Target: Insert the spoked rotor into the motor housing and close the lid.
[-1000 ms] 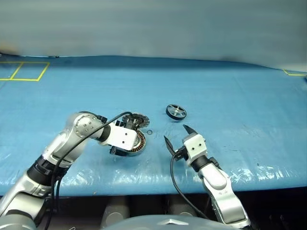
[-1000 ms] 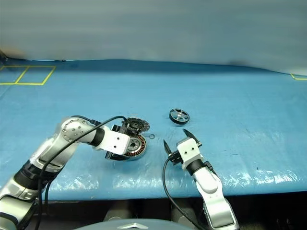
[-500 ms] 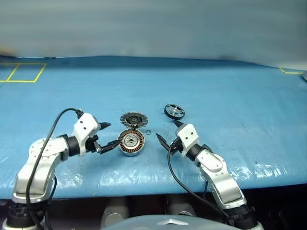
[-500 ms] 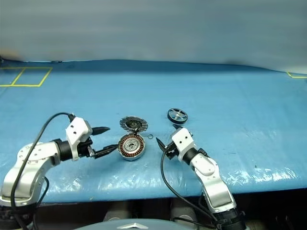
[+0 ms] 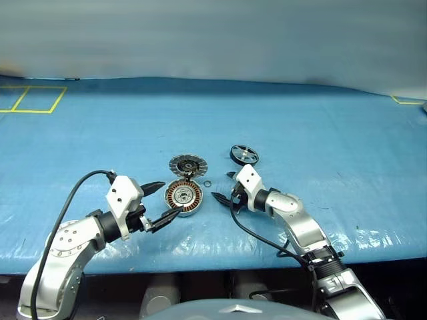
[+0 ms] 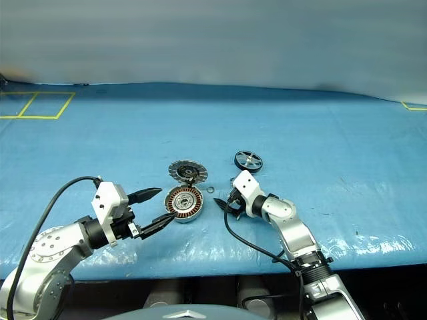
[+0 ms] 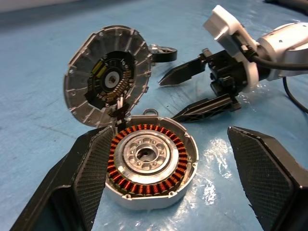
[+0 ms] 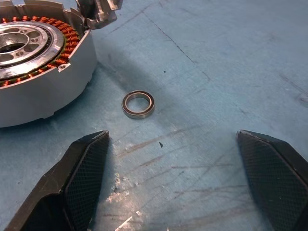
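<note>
Low over the mat, both grippers, left (image 5: 161, 200) and right (image 5: 223, 187), gape empty, flanking the motor housing (image 5: 184, 197).

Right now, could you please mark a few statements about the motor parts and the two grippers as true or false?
1. The lid stands open, hinged at the edge of the motor housing. True.
2. The spoked rotor already sits inside the housing. False: it lies on the blue table cover, apart from the housing and beyond the right gripper.
3. Both grippers are open and hold nothing. True: the left gripper is open beside the housing.
4. A small ring lies on the cover beside the housing. True.
5. The right gripper grips that ring. False: the ring lies free in front of its open fingers.
</note>
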Tool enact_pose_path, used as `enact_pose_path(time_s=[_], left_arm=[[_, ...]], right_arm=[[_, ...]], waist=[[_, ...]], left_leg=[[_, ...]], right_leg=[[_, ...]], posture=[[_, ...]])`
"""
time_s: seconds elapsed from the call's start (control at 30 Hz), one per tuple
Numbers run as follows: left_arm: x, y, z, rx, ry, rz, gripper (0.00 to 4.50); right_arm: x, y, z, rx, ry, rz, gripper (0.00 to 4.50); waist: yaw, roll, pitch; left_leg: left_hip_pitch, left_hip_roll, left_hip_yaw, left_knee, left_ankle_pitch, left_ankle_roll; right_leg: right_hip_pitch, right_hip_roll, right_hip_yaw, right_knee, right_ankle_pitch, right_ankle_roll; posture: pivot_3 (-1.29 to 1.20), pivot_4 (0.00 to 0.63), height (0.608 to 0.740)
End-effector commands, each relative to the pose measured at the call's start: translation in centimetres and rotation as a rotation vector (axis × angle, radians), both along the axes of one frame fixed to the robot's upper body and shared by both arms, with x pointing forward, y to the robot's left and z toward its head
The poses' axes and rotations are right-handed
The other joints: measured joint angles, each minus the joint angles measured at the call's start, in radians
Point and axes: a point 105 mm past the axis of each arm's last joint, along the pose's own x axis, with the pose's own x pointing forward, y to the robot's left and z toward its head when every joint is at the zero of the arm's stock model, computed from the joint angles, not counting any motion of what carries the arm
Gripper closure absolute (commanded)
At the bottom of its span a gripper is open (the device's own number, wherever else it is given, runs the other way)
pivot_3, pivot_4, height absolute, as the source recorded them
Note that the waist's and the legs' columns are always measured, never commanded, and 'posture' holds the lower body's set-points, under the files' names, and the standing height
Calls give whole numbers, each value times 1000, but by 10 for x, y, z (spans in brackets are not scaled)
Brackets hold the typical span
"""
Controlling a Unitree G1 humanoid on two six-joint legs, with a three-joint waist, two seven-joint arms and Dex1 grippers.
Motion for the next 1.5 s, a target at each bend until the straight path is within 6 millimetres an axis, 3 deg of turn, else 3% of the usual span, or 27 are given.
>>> enact_pose_path(time_s=[0.03,0.63,0.73,1.07,1.27,1.4,1.5], left_arm=[[-4,-11,8,-18,-36,-37,444],[3,-3,-2,34,-20,-21,444],[6,-1,-2,40,-20,-18,402],[7,-1,-6,56,-3,-26,402],[6,-1,-5,46,4,-27,402],[1,-2,-11,89,16,-50,402],[-1,-1,-14,94,19,-47,402]], right_arm=[[1,12,5,2,-44,53,0],[-2,28,1,29,-64,-27,0],[0,28,-1,20,-76,-51,576],[-9,33,-7,8,-53,-40,3763],[-7,20,-7,-9,-57,-106,3837],[-8,9,11,27,-117,-136,3837],[-13,-3,38,35,-212,-118,3837]], waist=[[-2,0,0],[-9,2,1],[-10,2,1],[-8,2,2],[-8,2,2],[-6,2,2],[-6,3,2]], left_leg=[[0,0,0,0,0,0],[0,1,0,-1,0,0],[0,1,1,-1,0,0],[-1,1,1,-2,0,-1],[-1,0,1,-2,0,-1],[-2,-1,1,-4,0,0],[-2,-1,2,-6,0,0]], right_leg=[[0,0,0,0,0,0],[-2,0,1,-1,0,0],[-7,1,1,-1,0,0],[-8,-2,1,-1,0,0],[-8,-4,0,-1,0,0],[-9,-5,-1,-3,0,0],[-9,-5,0,-5,0,0]], posture=[[0,150,740],[0,150,740],[0,150,740],[0,150,740],[0,150,740],[0,150,740],[0,150,740]])
